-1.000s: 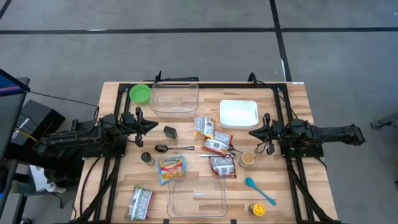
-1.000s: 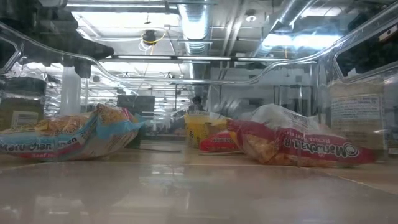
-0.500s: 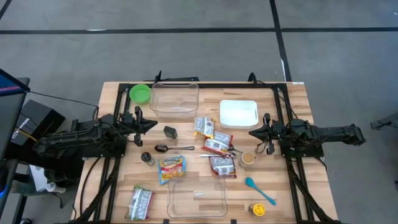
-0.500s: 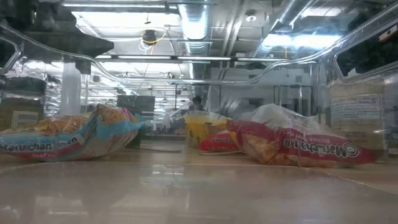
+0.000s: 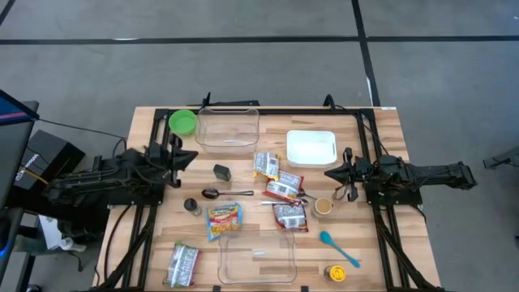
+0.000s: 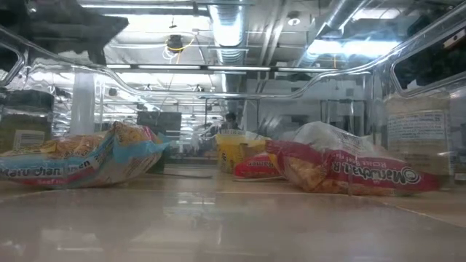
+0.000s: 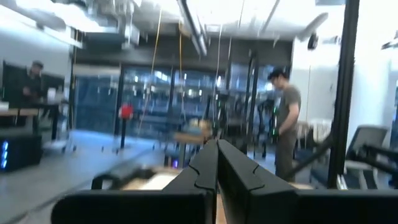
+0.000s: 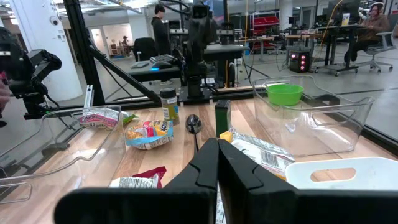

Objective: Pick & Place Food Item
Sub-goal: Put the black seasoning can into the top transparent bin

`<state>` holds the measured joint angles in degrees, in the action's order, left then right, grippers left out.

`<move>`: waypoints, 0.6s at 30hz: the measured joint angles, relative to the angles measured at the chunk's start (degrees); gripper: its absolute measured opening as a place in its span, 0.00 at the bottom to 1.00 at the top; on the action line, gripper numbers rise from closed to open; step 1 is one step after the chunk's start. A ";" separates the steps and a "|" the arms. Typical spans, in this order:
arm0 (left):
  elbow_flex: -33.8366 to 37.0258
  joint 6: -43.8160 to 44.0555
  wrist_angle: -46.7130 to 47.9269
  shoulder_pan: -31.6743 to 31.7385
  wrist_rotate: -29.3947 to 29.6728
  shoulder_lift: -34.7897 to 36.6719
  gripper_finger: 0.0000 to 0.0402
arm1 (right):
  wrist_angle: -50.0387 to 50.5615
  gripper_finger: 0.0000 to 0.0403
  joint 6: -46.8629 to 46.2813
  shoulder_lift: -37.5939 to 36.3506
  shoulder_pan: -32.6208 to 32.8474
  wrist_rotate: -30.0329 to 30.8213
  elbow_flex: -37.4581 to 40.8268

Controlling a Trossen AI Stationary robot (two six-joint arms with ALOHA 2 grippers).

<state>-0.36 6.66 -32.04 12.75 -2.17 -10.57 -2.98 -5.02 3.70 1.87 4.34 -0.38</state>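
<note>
Crinkled red-and-white noodle packets (image 5: 280, 188), clustered mid-table (image 5: 365, 243)

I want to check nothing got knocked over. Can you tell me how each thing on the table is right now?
left gripper: shut, empty
right gripper: shut, empty
green bowl: upright, empty
clear bin: upright, empty
white tray: empty
metal spoon: lying flat
blue spoon: lying flat

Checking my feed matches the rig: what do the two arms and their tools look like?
Both arms are black, jointed and boxy, with black cables trailing along them. The left tool and right tool each end in two dark, flat, tapered fingers on a wide black crossbar. No markings are visible.
</note>
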 joint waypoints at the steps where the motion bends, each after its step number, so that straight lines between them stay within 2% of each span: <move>1: 0.02 0.02 -1.29 0.00 0.00 0.00 0.00 | 0.00 0.00 0.00 0.00 0.02 0.00 0.02; 11: 0.02 -0.34 -16.67 0.00 0.00 0.00 0.00 | 0.00 0.00 0.00 0.00 0.00 0.00 0.00; 18: 0.02 -5.20 -26.89 0.00 0.00 0.02 0.00 | -0.02 0.00 0.00 0.00 0.00 0.00 0.00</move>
<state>-0.34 1.46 -58.93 12.75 -2.17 -10.55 -3.00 -5.02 3.70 1.87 4.34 -0.38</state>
